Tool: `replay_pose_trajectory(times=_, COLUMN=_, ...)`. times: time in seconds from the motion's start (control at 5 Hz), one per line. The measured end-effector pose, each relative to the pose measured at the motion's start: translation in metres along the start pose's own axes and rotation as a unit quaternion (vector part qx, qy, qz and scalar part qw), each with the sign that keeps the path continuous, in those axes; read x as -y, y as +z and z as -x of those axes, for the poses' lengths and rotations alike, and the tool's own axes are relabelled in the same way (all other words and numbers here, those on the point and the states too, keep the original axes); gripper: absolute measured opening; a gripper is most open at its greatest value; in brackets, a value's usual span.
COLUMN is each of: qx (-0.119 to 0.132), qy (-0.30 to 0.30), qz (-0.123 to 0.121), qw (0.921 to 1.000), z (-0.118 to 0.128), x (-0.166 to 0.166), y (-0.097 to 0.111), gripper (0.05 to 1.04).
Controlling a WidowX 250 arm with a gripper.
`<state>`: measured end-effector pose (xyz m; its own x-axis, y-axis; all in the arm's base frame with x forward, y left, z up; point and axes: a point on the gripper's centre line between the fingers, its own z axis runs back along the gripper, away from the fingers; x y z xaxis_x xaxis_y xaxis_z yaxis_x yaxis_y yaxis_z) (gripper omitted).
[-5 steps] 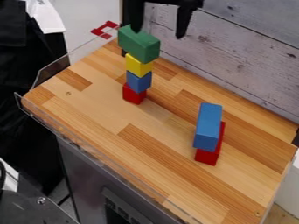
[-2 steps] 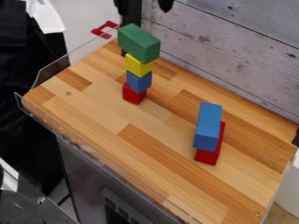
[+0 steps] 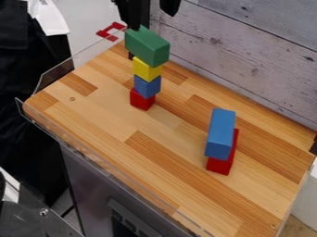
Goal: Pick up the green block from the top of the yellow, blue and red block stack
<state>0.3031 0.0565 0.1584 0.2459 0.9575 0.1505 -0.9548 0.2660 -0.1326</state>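
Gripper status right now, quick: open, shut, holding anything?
Gripper: open, fingers apart, holding nothing, near the green block atop the tower; can't tell whether a finger touches it.

At 12 o'clock, the top edge cuts off the gripper (image 3: pixel 153 21), and one fingertip hides a little of the top of the green block (image 3: pixel 147 45); whether they touch is unclear. Toward 4 o'clock, the long blue block (image 3: pixel 220 134) covers much of the long red block (image 3: pixel 220 165). The wooden tabletop (image 3: pixel 167 171) runs out of view at 5 o'clock, and the black cloth (image 3: pixel 25 106) is cut off at 9 o'clock
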Motion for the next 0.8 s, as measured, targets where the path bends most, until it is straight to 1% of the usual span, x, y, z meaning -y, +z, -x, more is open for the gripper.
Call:
replay_pose_trajectory(times=0.2, qx=-0.005, qy=0.033, qz=-0.003, qw=0.9994, z=0.004, x=0.001, y=-0.001, gripper=0.999)
replay_pose_trajectory(times=0.4, qx=-0.018, qy=0.034, qz=0.006, qw=0.9992, z=0.009, x=0.001, y=-0.006, gripper=0.999)
replay_pose_trajectory(times=0.6, qx=-0.026, qy=0.042, qz=0.004, qw=0.9988, z=0.007, x=0.001, y=-0.012, gripper=0.999)
replay_pose_trajectory(times=0.8, qx=-0.034, qy=0.051, qz=-0.005, qw=0.9981, z=0.0, x=-0.004, y=-0.02, gripper=0.999)
